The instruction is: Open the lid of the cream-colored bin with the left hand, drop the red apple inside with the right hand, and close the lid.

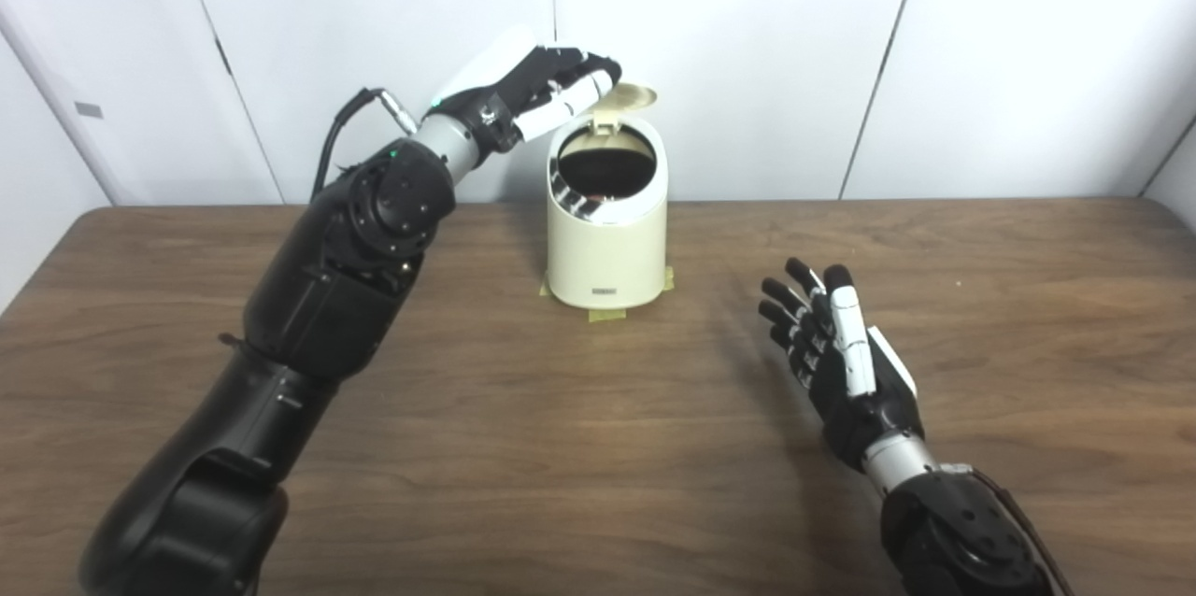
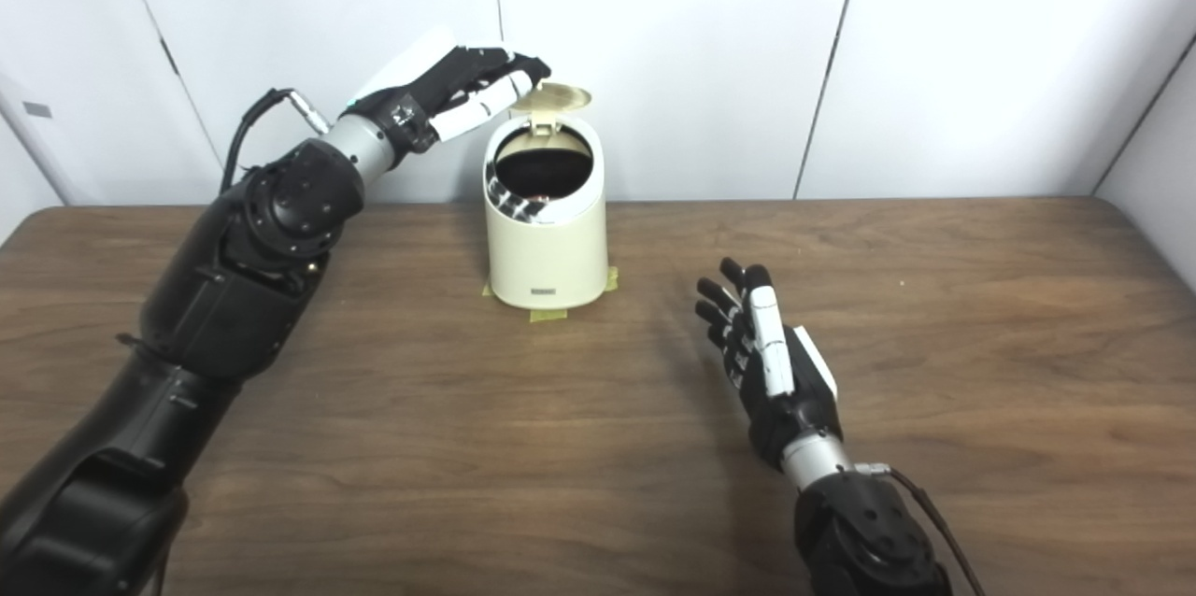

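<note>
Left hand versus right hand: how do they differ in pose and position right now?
The left hand is raised at the top of the cream-colored bin, against its upturned lid; the right hand sits low over the table, apart from the bin. The left hand's fingers curl toward the lid; the right hand's are spread, holding nothing. Both share black-and-white casing.

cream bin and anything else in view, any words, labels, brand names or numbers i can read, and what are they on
No text here can be read.
Cream-coloured round bin: a small dark label strip low on its front, too small and blurred to read.
Pale wall panel at far left: a small grey plate, no lettering can be made out.
Left hand, right hand and brown wooden table: no markings seen.
</note>
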### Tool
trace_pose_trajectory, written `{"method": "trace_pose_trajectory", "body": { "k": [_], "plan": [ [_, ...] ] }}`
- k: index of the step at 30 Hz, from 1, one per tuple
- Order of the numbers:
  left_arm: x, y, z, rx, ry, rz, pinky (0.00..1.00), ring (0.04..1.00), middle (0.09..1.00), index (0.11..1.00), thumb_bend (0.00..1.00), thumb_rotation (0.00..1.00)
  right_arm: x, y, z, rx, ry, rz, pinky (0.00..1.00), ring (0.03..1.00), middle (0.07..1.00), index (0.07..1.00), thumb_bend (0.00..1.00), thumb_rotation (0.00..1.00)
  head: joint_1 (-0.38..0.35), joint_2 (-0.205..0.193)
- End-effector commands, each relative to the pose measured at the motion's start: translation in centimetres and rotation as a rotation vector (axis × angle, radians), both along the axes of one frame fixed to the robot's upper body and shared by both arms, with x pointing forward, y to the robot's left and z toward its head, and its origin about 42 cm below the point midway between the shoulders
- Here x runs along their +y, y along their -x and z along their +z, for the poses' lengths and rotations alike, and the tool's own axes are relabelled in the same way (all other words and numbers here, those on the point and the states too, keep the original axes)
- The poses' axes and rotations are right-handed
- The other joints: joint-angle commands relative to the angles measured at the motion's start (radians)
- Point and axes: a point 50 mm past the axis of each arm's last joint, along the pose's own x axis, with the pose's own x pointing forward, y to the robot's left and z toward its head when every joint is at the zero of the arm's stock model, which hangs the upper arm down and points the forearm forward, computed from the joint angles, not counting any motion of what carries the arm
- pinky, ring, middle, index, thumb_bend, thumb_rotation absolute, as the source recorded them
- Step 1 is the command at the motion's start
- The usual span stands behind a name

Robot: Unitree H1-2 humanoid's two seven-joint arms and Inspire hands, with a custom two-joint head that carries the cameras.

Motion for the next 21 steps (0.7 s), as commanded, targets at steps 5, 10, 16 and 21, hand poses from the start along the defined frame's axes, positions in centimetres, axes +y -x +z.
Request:
{"method": "trace_pose_trajectory", "body": {
  "k": [5,10,16,21],
  "plan": [
    [-0.1,0.6,1.6,-0.103,-0.105,-0.019,0.75,0.81,0.826,0.798,0.41,0.84,0.6,-0.7,2.0,-0.071,-0.003,0.023,1.0,0.932,0.885,0.953,0.54,1.0,0.002,0.008],
    [0.2,1.1,0.8,-0.129,-0.263,-0.03,0.84,0.846,0.833,0.807,0.48,0.93,0.5,-0.6,2.0,-0.068,0.001,0.024,1.0,0.942,0.901,0.957,0.53,1.0,0.001,0.011],
    [0.3,1.9,-0.1,-0.119,-0.404,-0.052,1.0,0.898,0.868,0.841,0.5,1.0,0.3,-0.6,2.1,-0.067,0.006,0.034,1.0,0.947,0.912,0.964,0.54,1.0,0.0,0.015],
    [0.5,1.9,-1.3,-0.093,-0.432,-0.052,0.97,0.889,0.864,0.837,0.51,0.99,0.2,-0.6,2.0,-0.064,0.005,0.043,1.0,0.953,0.903,0.964,0.53,1.0,0.0,0.017]
  ]
}}
